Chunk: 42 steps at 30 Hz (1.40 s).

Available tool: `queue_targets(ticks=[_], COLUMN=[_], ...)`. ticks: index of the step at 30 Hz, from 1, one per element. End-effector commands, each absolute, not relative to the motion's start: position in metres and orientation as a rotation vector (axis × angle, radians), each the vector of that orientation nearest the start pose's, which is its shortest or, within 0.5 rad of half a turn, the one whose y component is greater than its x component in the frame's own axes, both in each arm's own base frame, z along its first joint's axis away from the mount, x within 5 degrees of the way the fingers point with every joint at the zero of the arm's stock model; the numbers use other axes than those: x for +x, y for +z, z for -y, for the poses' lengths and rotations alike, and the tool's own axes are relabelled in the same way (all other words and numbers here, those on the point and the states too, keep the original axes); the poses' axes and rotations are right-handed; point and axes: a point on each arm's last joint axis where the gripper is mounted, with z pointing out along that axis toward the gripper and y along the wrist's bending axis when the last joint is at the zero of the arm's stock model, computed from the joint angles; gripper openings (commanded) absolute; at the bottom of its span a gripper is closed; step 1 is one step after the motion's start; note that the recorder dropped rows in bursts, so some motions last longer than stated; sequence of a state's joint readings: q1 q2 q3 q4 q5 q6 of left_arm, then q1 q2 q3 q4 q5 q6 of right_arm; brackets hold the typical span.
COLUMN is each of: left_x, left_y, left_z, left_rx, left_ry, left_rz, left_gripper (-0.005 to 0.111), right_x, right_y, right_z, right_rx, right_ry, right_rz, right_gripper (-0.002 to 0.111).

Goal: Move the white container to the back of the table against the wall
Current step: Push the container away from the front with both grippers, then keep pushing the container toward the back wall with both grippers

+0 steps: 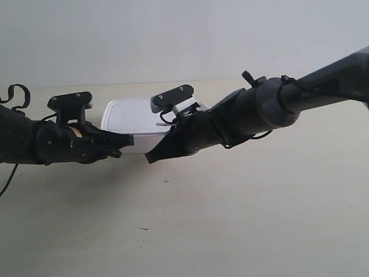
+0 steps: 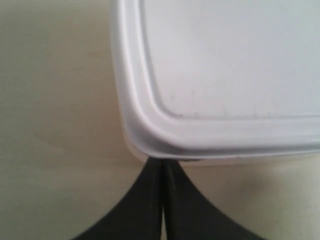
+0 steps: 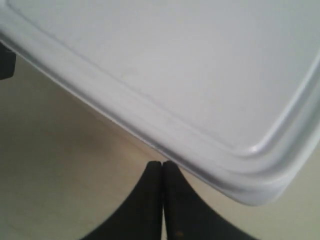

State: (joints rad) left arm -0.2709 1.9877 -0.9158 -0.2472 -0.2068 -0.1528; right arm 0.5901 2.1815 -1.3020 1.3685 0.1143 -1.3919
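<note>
You are holding the left gripper (image 2: pixel 162 161) and the right gripper (image 3: pixel 162 164) clenched on nothing, tips butting the 6 o'clock side of the white container (image 1: pixel 130 115) near its corners. That reads as shoving, not lifting. The container is sitting on the bench (image 1: pixel 242 219) toward 11 o'clock, with a bare strip before the wall (image 1: pixel 184 34) at 12 o'clock. Its lid (image 2: pixel 225 55) is showing no label. Lettering (image 1: pixel 311 92) on the arm at the exterior view's right (image 1: pixel 334 75) is blurring beyond reading.
</note>
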Motion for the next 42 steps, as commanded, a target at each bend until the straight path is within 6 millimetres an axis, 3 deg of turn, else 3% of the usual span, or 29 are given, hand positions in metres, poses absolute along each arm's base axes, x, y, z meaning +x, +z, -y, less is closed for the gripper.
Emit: queue_targets(ticks=[1, 15, 25, 28, 35, 42], left_x=[0.369, 0.397, 0.419, 0.427, 0.433, 0.434], left_y=[0.107, 0.100, 0.088, 0.086, 0.088, 0.086], left_z=[0.096, 0.104, 0.110, 0.112, 0.115, 0.115], left_rx=[-0.170, -0.166, -0.163, -0.157, -0.119, -0.103], left_ry=[-0.269, -0.280, -0.285, -0.288, -0.284, -0.280], left_rz=[-2.333, -2.299, -2.282, -2.277, -2.265, -2.242], left_gripper=[0.000, 0.000, 0.000, 0.000, 0.000, 0.000], right_x=[0.373, 0.390, 0.411, 0.412, 0.426, 0.442], right_y=[0.111, 0.094, 0.092, 0.091, 0.092, 0.093], right_z=[-0.258, -0.261, -0.230, -0.231, -0.235, -0.213], right_rx=[-0.824, -0.899, -0.952, -1.032, -1.037, -1.089], right_ry=[0.359, 0.258, 0.131, 0.130, 0.119, 0.042], right_rz=[-2.236, -2.194, -2.156, -2.128, -2.091, -2.054], right_gripper=[0.000, 0.000, 0.000, 0.000, 0.000, 0.000])
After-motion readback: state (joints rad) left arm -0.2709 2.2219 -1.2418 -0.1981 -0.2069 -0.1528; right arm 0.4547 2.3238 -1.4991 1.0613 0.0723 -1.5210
